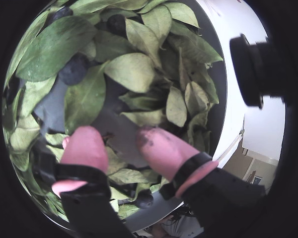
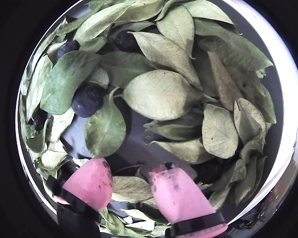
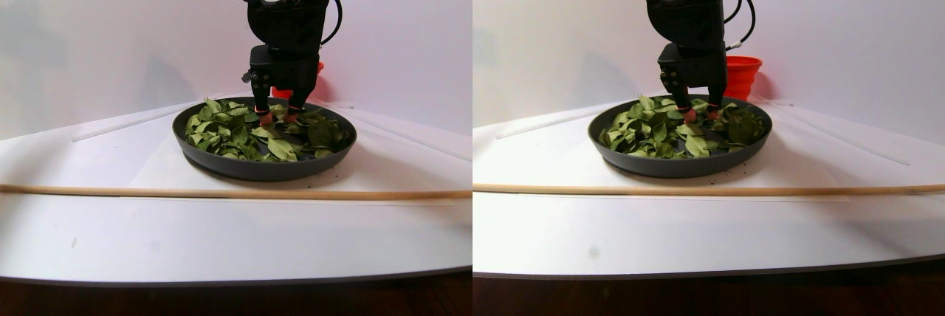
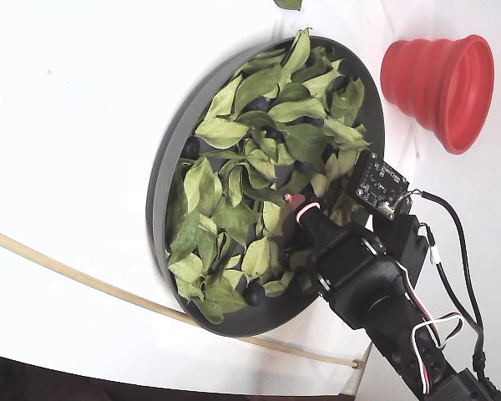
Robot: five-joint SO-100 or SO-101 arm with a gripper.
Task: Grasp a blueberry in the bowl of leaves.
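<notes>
Down among leaves, tool agape

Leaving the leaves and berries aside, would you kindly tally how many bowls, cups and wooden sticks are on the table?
dark-grey bowl: 1
red cup: 1
wooden stick: 1
Total: 3

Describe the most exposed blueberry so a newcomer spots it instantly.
Start at the dark-grey bowl full of green leaves. In a wrist view, look up and left of the open pink jaws: the blueberry sits between two dark leaves, round and navy, nearly uncovered, unlike the half-buried others.
</notes>
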